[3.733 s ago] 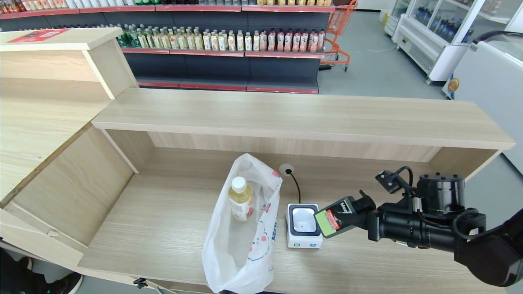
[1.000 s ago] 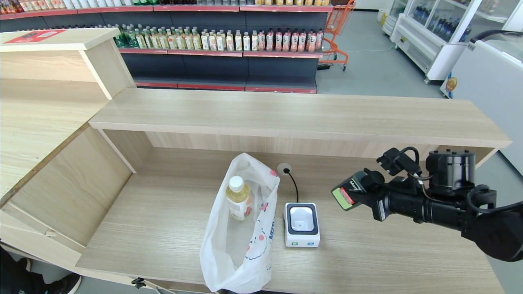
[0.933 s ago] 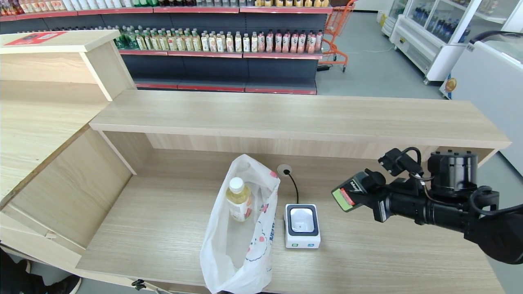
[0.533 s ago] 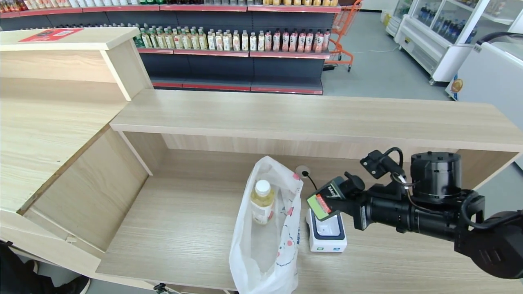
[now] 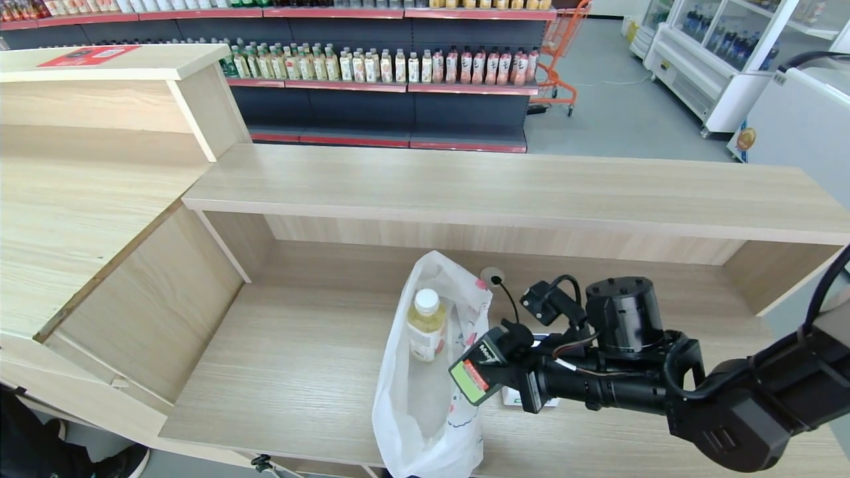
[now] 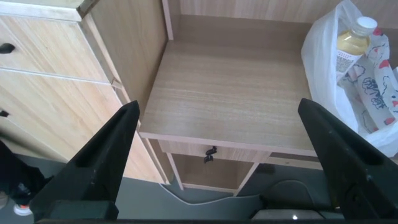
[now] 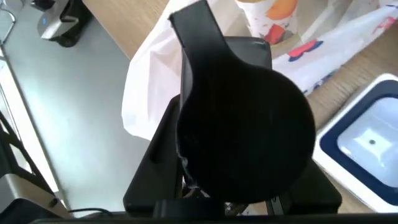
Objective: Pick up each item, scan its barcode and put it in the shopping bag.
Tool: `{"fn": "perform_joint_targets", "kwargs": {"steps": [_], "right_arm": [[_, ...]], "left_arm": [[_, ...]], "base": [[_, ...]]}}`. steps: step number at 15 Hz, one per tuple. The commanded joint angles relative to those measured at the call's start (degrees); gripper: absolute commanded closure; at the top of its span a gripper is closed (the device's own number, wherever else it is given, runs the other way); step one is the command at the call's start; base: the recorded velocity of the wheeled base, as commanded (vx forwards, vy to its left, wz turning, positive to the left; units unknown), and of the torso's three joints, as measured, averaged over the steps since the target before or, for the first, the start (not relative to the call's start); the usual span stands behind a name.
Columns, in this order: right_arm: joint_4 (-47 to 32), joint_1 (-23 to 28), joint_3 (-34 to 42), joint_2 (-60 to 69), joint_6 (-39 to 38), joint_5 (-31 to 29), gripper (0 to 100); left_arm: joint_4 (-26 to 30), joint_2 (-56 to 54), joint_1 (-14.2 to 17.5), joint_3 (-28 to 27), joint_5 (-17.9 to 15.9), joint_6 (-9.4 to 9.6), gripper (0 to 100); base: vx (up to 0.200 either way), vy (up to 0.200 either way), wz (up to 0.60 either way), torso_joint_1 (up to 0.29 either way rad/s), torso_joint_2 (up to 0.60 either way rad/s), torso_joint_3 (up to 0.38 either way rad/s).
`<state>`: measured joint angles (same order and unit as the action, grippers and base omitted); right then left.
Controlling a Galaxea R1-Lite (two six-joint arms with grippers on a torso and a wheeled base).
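Black-fingered, the right gripper (image 5: 499, 364) is clamped on a small dark box with a green and red label (image 5: 475, 381), held off the surface with the label end pointing away from the arm. The box hangs at the right-hand rim of a white plastic shopping bag with cartoon print (image 5: 425, 425). It seems to be over the bag's mouth rather than beside it, though the angle leaves that uncertain. Inside the bag a pale yellow drink bottle with a white cap (image 5: 425, 325) stands upright. Just beside the bag, mostly hidden behind the right arm, a white barcode scanner with a dark-rimmed window (image 7: 367, 149) sits on the light wooden counter (image 5: 285, 372). The left gripper (image 6: 219, 109) hangs near the counter's front edge, fingers spread wide and holding nothing.
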<state>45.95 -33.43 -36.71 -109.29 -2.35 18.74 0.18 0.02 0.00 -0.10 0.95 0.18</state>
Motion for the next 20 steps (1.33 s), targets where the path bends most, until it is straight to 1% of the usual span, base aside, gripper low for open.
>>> {"fn": "perform_joint_targets", "kwargs": {"steps": [1,4,6,9,10,11,12,14,15,18,20], "right_arm": [[2.75,-1.55,-0.74,-4.18,-0.9,-0.02,100],[10.13,-2.78,-0.91,-9.01,-0.81,-0.19,100],[11.27,-3.4,-1.7,-11.03,-0.81,-0.28,100],[11.27,-3.4,-4.95,-14.9,-0.46,-0.98,100],[11.27,-3.4,-5.48,-15.69,-0.37,-1.95,100],[11.36,-3.58,-6.45,-17.01,-0.28,-4.5,100],[11.8,-3.58,-6.71,-17.63,0.16,-5.03,100],[14.52,-3.49,-6.54,-19.65,1.83,-5.47,100],[15.93,-3.49,-6.45,-20.88,3.85,-6.34,100],[17.69,-3.49,-5.66,-23.16,9.56,-7.14,100],[18.57,-3.49,-5.48,-23.95,12.02,-7.05,100]], "left_arm": [[-0.01,-0.02,0.0,0.01,0.02,-0.01,0],[-0.01,-0.02,0.0,0.01,0.02,-0.01,0],[-0.01,-0.02,0.0,0.01,0.02,-0.01,0],[-0.01,-0.02,0.0,0.01,0.02,-0.01,0],[-0.01,-0.02,0.0,0.01,0.02,-0.01,0],[-0.01,-0.02,0.0,0.01,0.02,-0.01,0],[-0.01,-0.02,0.0,0.01,0.02,-0.01,0],[-0.01,-0.02,0.0,0.01,0.02,-0.01,0],[-0.01,-0.02,0.0,0.01,0.02,-0.01,0],[-0.01,-0.02,0.0,0.01,0.02,-0.01,0],[-0.01,-0.02,0.0,0.01,0.02,-0.01,0]], "base": [[0.0,0.0,0.0,0.0,0.0,0.0],[0.0,0.0,0.0,0.0,0.0,0.0],[0.0,0.0,0.0,0.0,0.0,0.0],[0.0,0.0,0.0,0.0,0.0,0.0],[0.0,0.0,0.0,0.0,0.0,0.0],[0.0,0.0,0.0,0.0,0.0,0.0],[0.0,0.0,0.0,0.0,0.0,0.0],[0.0,0.0,0.0,0.0,0.0,0.0],[0.0,0.0,0.0,0.0,0.0,0.0],[0.0,0.0,0.0,0.0,0.0,0.0],[0.0,0.0,0.0,0.0,0.0,0.0]]}}
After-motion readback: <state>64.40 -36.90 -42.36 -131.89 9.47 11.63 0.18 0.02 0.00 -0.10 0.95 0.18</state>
